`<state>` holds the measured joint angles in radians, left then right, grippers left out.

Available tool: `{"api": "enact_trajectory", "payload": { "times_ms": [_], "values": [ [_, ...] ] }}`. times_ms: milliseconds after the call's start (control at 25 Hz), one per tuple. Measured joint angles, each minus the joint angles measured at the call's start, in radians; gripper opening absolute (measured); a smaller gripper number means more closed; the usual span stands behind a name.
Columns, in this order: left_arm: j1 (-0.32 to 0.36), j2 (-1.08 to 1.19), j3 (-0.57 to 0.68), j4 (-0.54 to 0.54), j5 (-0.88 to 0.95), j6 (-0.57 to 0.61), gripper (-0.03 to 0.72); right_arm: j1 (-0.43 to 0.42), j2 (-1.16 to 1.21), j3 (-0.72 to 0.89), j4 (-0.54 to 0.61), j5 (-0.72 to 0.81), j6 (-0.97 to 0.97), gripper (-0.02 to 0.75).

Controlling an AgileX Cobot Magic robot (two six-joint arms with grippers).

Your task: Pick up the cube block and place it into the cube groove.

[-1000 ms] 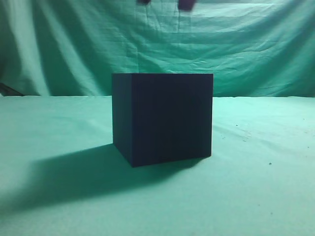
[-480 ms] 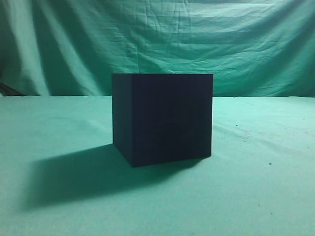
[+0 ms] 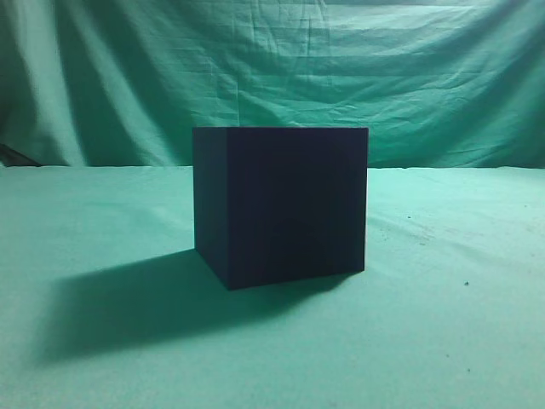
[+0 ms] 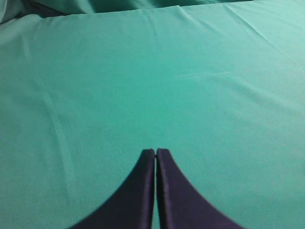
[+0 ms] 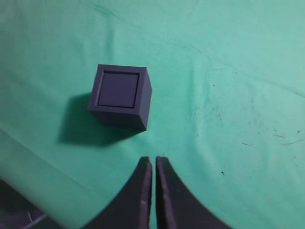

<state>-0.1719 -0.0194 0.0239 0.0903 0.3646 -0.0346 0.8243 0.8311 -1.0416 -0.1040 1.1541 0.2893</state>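
Observation:
The cube groove (image 3: 281, 204), a large dark navy box, stands mid-table on the green cloth. In the right wrist view the cube groove (image 5: 121, 117) is seen from above, with a square face set inside its top rim. This looks like the cube block (image 5: 118, 89) seated in it. No loose block lies on the cloth. My right gripper (image 5: 153, 160) is shut and empty, high above the cloth and just to the near right of the box. My left gripper (image 4: 156, 151) is shut and empty over bare cloth. Neither gripper shows in the exterior view.
Green cloth covers the table (image 3: 451, 341) and hangs as a backdrop (image 3: 341, 68). The box casts a shadow to its left (image 3: 128, 307). The table's edge and a dark area show at the lower left of the right wrist view (image 5: 19, 210).
One second ago two dark fingertips showed at the top edge of the exterior view above the box. They have since risen out of that view. The box has not moved.

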Motion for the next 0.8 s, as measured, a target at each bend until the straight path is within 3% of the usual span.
{"api": "enact_trajectory", "payload": {
  "times_ms": [240, 480, 800],
  "values": [
    [0.000, 0.000, 0.000, 0.000, 0.000, 0.000, 0.000, 0.000, -0.175, 0.174, 0.015, -0.161, 0.000, 0.000],
    [0.000, 0.000, 0.000, 0.000, 0.000, 0.000, 0.000, 0.000, -0.215, 0.184, 0.017, -0.130, -0.024, 0.000],
    [0.000, 0.000, 0.000, 0.000, 0.000, 0.000, 0.000, -0.003, -0.217, 0.186, 0.010, -0.227, -0.205, 0.000]
  ]
}}
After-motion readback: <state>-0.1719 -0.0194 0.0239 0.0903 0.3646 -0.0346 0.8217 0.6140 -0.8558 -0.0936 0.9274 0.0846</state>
